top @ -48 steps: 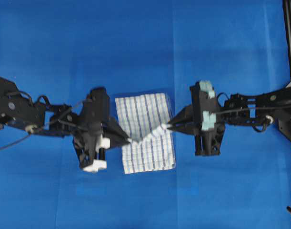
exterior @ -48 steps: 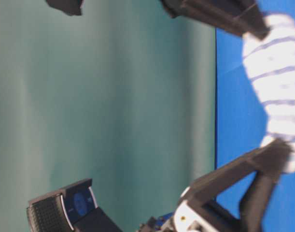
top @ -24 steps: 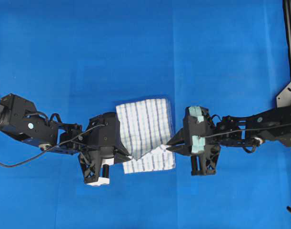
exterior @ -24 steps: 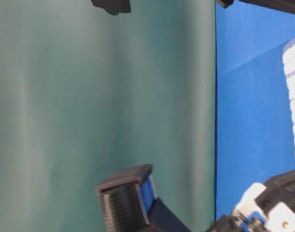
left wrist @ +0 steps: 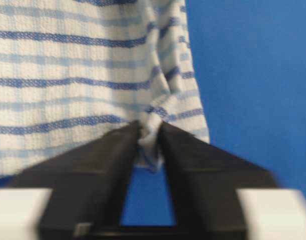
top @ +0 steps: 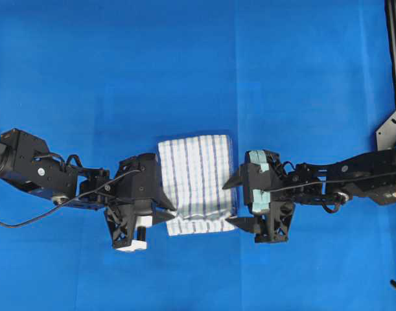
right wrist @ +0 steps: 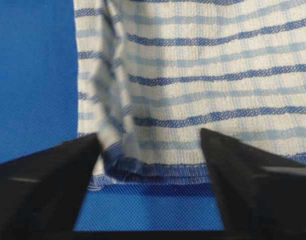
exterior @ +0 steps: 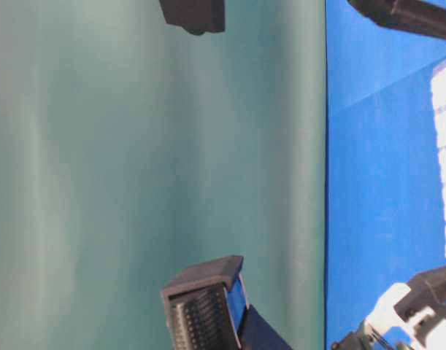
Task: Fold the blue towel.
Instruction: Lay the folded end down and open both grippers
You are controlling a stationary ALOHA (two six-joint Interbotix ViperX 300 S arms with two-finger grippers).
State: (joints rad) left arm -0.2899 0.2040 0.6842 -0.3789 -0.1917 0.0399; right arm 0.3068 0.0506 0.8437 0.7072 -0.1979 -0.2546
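Note:
The blue towel, white with blue stripes, lies folded flat on the blue table cover; its upper layer stops just short of the near hem. At the towel's lower left corner my left gripper has its jaws nearly together. A bunched corner of the towel is pinched between that gripper's tips. My right gripper stands wide open at the right edge. The hem of the towel lies loose between that gripper's spread fingers. A strip of the towel shows in the table-level view.
Blue table cover spreads all around the towel. A black frame runs along the right edge with a bracket below it. The left arm's cable trails off at the left. A green backdrop fills the table-level view.
Both grippers brought the lifted towel edge down toward the near hem and the fold now lies flat. The right gripper opened and let go. The left jaws have eased slightly apart.

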